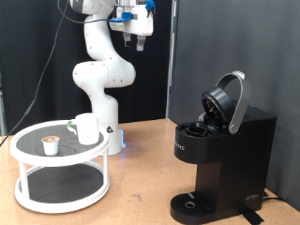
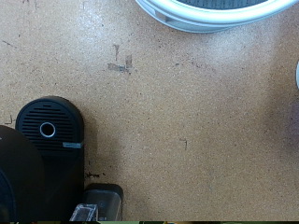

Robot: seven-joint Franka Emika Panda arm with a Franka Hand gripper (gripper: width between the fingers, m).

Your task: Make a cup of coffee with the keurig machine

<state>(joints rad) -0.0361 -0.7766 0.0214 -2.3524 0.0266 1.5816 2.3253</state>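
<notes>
Now gripper (image 1: 139,39) up high, holding nothing, open; keurig machine (image 1: 220,155) lid open; cup (image 1: 86,128) on white stand (image 1: 28,178).

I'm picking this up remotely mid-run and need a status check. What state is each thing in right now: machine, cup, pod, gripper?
keurig machine: lid raised open, nothing on its round drip base.
cup: upright on the top tier of the white round stand.
pod: upright on the same tier, apart from the cup.
gripper: high above the table, holding nothing visible; it is open.
</notes>
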